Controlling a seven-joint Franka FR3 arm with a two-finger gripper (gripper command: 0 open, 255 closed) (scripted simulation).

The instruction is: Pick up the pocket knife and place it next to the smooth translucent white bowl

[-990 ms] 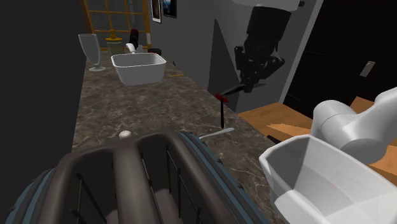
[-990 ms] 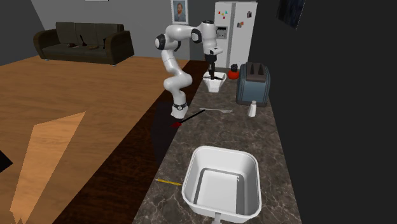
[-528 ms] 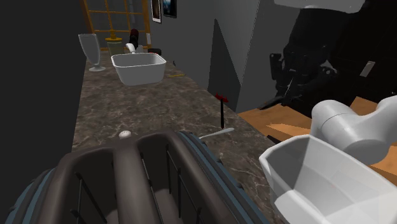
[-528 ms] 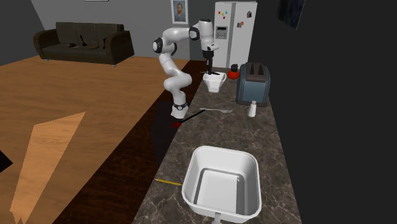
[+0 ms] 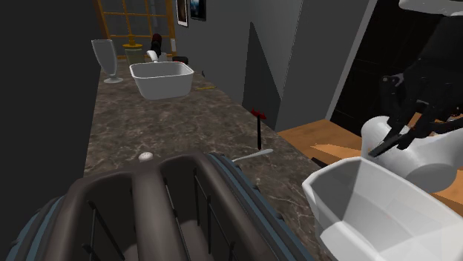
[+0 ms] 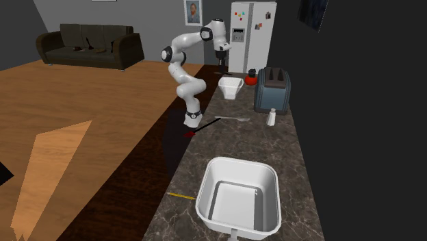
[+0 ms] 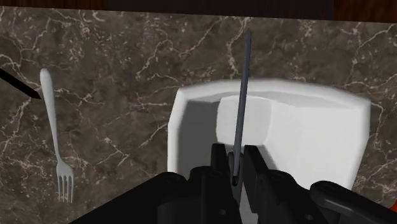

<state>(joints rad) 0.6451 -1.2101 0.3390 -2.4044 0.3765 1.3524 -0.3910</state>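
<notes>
A thin dark grey pocket knife [image 7: 242,95] is clasped between the fingers of my gripper [image 7: 234,153] and points away from the hand. Directly below it stands a white bowl [image 7: 305,133] on the dark marble counter. In the shoulder view the gripper [image 5: 395,132] hangs above that bowl [image 5: 371,211], and the knife [image 5: 381,143] slants down toward its rim. The second exterior view puts the gripper [image 6: 222,67] clearly above the bowl [image 6: 230,87], beside the toaster.
A dark toaster [image 6: 272,89] stands next to the bowl, with a small shaker [image 6: 272,118] by it. A fork [image 7: 54,137] and a black stick with a red end [image 5: 258,126] lie near the counter's edge. A large white basin [image 6: 239,195] occupies the counter's other end.
The arm has carried the knife to the shoulder view's right, from above the counter's edge to above the white bowl. It has also risen. The fingers stayed shut on the knife.
</notes>
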